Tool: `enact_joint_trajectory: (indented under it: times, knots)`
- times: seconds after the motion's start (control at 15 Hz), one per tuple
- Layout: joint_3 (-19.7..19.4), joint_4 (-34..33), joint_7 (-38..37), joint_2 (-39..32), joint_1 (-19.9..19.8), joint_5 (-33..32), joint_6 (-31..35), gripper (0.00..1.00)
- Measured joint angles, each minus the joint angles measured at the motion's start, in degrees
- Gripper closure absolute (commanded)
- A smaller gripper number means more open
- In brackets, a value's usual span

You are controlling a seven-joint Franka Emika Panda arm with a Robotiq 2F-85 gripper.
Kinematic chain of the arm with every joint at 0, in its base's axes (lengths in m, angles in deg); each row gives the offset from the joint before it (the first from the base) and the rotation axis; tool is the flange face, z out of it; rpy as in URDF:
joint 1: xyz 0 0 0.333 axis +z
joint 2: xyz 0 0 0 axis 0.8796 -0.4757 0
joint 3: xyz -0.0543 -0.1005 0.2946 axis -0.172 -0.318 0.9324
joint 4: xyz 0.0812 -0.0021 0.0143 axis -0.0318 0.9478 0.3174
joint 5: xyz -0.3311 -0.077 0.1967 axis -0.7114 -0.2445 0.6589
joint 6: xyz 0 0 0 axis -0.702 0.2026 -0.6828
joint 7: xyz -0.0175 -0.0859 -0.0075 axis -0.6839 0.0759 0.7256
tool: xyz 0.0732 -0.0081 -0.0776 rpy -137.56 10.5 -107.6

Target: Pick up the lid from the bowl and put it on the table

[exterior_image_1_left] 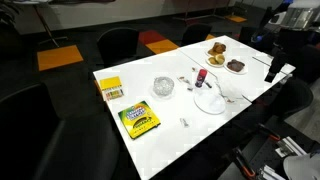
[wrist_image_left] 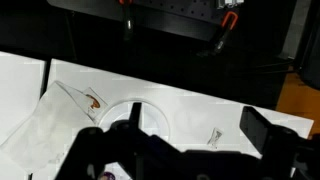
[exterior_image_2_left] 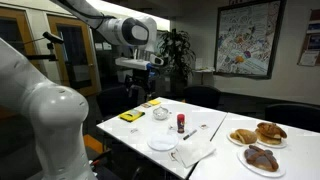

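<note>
The small clear bowl (exterior_image_1_left: 163,91) stands mid-table between the crayon boxes and the flat plate; it also shows in an exterior view (exterior_image_2_left: 160,115). The glassy lid (exterior_image_1_left: 163,84) seems to rest on it, but I cannot separate the two clearly. The white table (exterior_image_1_left: 175,135) holds everything. My gripper (exterior_image_2_left: 140,69) hangs high above the table near the flat plate, not far from the bowl. In the wrist view the gripper (wrist_image_left: 194,120) is open and empty. The bowl and lid are out of the wrist view.
A larger flat clear plate (exterior_image_1_left: 211,101) (wrist_image_left: 150,112), a white sheet, a red bottle (exterior_image_1_left: 201,77), two crayon boxes (exterior_image_1_left: 138,120) (exterior_image_1_left: 110,88) and pastry plates (exterior_image_1_left: 217,47) lie on the table. A small clear object (wrist_image_left: 214,136) lies near the plate. Chairs surround the table.
</note>
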Motion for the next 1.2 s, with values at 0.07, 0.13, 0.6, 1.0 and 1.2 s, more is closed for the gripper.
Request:
enact_joint_trajectory:
  times: [0.07,0.13,0.6,1.0,1.2]
  knots:
    - [0.0,0.0,0.0,0.0,0.0,0.0,0.0,0.0]
    - [0.0,0.0,0.0,0.0,0.0,0.0,0.0,0.0]
    - [1.03,0.03,-0.93,-3.4,0.01,-0.36,4.93,0.0]
    - [2.7,-1.14,0.94,-14.84,1.39,-0.06,23.49,0.0]
    - [2.94,-4.59,2.13,-22.58,2.67,2.77,30.14,0.0]
